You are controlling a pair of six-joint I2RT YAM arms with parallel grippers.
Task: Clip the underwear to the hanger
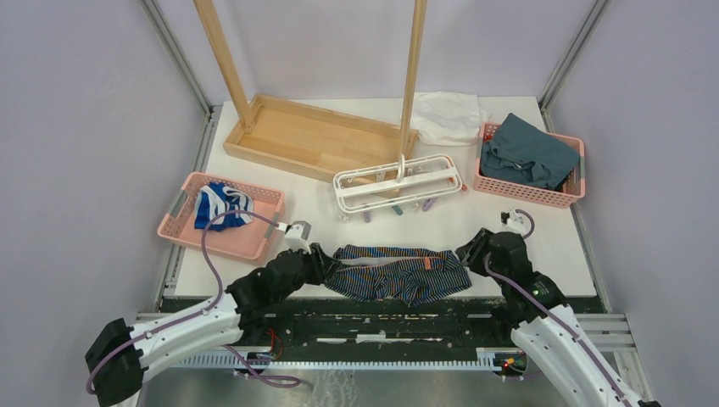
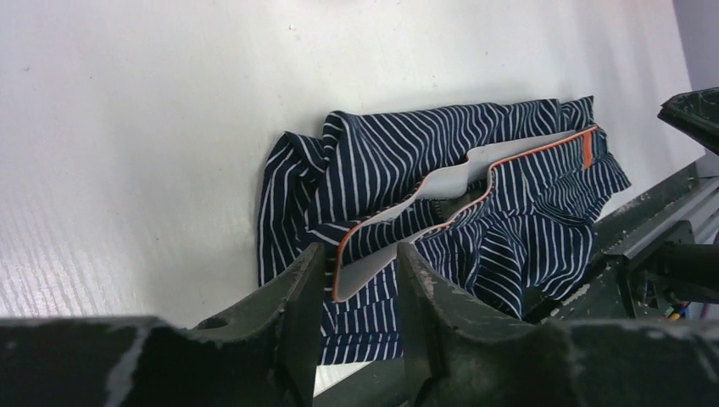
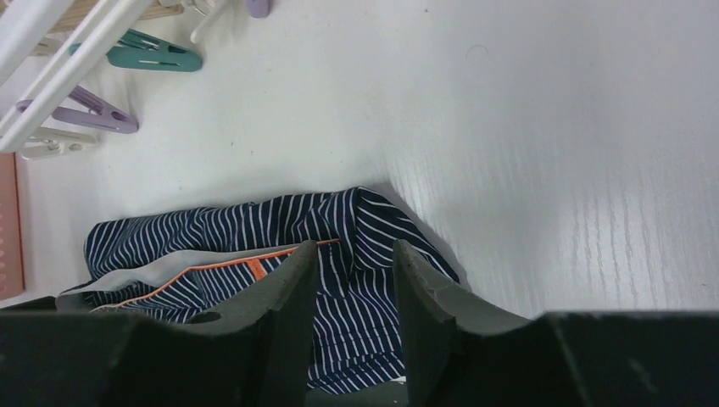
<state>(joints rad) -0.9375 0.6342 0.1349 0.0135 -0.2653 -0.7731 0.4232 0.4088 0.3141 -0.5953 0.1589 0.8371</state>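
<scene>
The underwear point(image 1: 398, 271), navy with pinstripes and orange trim, lies spread flat near the table's front edge. It also shows in the left wrist view point(image 2: 475, 195) and the right wrist view point(image 3: 212, 233). My left gripper point(image 1: 325, 264) is at its left end, open, its fingers straddling the waistband edge point(image 2: 360, 250). My right gripper point(image 1: 465, 250) is at its right end, open, with the cloth between its fingers point(image 3: 354, 246). The white hanger point(image 1: 398, 182) hangs from the wooden rack behind the underwear, its clips splayed along its near side. A corner of the hanger shows in the right wrist view point(image 3: 51, 34).
A pink basket point(image 1: 182, 225) on the left holds a blue-and-white garment point(image 1: 219, 206). A pink basket point(image 1: 576, 191) at the back right holds a teal cloth point(image 1: 526, 153). A wooden rack point(image 1: 314, 136) and a white cloth point(image 1: 448, 114) are at the back.
</scene>
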